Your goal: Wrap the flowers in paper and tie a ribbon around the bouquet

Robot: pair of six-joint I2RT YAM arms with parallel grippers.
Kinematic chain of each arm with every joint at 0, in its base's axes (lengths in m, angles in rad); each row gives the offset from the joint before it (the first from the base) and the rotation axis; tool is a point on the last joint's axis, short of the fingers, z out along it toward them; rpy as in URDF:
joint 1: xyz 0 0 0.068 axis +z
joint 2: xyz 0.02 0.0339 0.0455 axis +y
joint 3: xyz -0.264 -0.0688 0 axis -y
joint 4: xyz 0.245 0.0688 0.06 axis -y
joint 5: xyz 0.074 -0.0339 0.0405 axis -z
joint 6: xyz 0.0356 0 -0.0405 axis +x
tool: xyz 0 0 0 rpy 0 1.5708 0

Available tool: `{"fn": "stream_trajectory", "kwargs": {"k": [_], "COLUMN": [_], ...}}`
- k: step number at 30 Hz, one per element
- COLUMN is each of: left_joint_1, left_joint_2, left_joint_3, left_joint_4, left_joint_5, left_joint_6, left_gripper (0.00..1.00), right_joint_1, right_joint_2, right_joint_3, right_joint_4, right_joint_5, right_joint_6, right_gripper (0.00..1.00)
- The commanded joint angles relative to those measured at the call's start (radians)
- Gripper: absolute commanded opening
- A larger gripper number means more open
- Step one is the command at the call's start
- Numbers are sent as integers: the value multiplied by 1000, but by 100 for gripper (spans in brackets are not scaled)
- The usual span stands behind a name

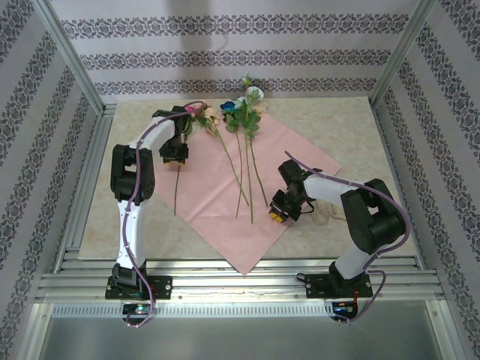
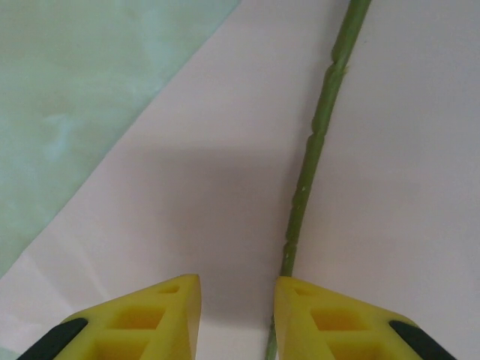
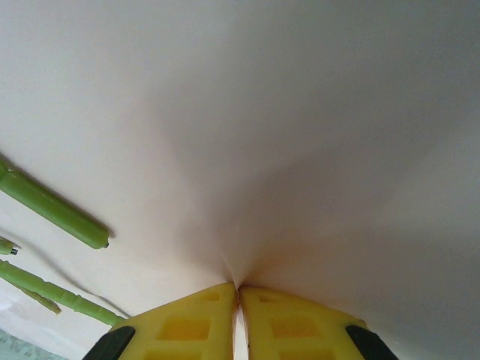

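Right pincer is shut on a pinch of the paper, which puckers up between its yellow tips near the sheet's right near edge. Left pincer stands narrowly apart and holds nothing, low over the sheet's left side. One green stem runs along the inner edge of one tip, not clamped. Beyond them the flowers lie loose on the pink face, blooms at the far corner and stems fanning nearward, with that left stem a little apart from the rest. What looks like the ribbon, a pale loop, lies on the table just right of the right pincer. By my reading the wrapping has barely begun. Nothing is folded over the stems, there is no cone, and all the tying is left.
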Motion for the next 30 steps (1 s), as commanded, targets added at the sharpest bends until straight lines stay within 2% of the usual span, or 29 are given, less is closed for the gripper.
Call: {"fn": "stream_trajectory", "kwargs": {"k": [1, 11, 15, 17, 20, 30], "left_joint_1": [-4, -5, -6, -4, 9, 35], "left_joint_2": [-10, -29, -94, -115, -86, -9], "left_joint_3": [-23, -72, -70, -63, -31, -13], "left_joint_4": [40, 64, 75, 85, 68, 57], "left_joint_5": [26, 45, 35, 65, 163, 148], "left_joint_6": [16, 4, -12, -2, 11, 40], "left_gripper": [30, 29, 35, 37, 39, 33], "right_joint_1": [32, 32, 32, 32, 32, 32], "right_joint_2": [107, 110, 109, 110, 109, 109], "right_joint_3": [-76, -74, -75, -74, -77, -79], "right_joint_4": [36, 36, 36, 35, 36, 37], "right_joint_5": [90, 88, 88, 88, 88, 85], "right_joint_6": [-1, -3, -3, -4, -4, -4], "right_gripper": [13, 13, 13, 13, 13, 13]}}
